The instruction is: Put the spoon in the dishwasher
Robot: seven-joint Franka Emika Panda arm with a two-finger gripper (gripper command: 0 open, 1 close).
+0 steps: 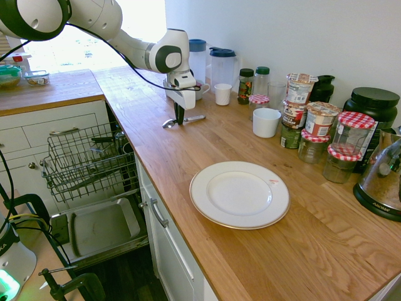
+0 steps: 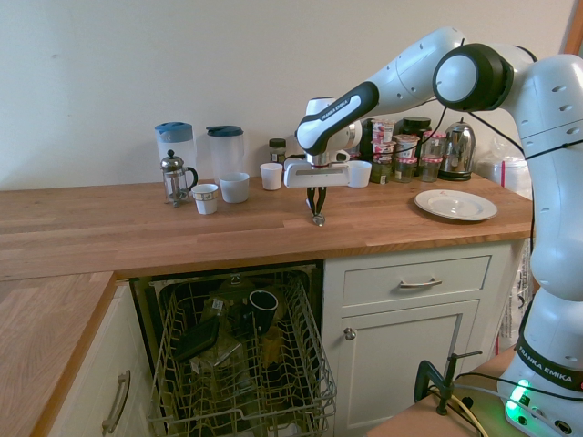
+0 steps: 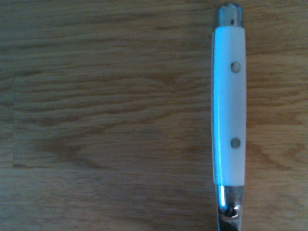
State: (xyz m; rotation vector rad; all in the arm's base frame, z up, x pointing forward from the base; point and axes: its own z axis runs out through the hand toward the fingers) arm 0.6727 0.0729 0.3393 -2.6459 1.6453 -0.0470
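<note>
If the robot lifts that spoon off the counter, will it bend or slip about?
The spoon looks like metal where it shines, so it should stay stiff. The smooth white handle could be a little slippery. Gripped along the handle, it may tip toward its bowl end, since the bowl sits out at one end.

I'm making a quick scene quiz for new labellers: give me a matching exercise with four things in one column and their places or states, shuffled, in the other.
Things
1. Spoon
2. Plate
3. Dish rack
4. French press

Places or states
A. Pulled out, with dishes inside
B. On the wooden counter, in front of the blue-lidded pitcher
C. On the counter, at the gripper's fingers
D. White and round, lying bare on the counter

Right pairs: 1-C, 2-D, 3-A, 4-B
</note>
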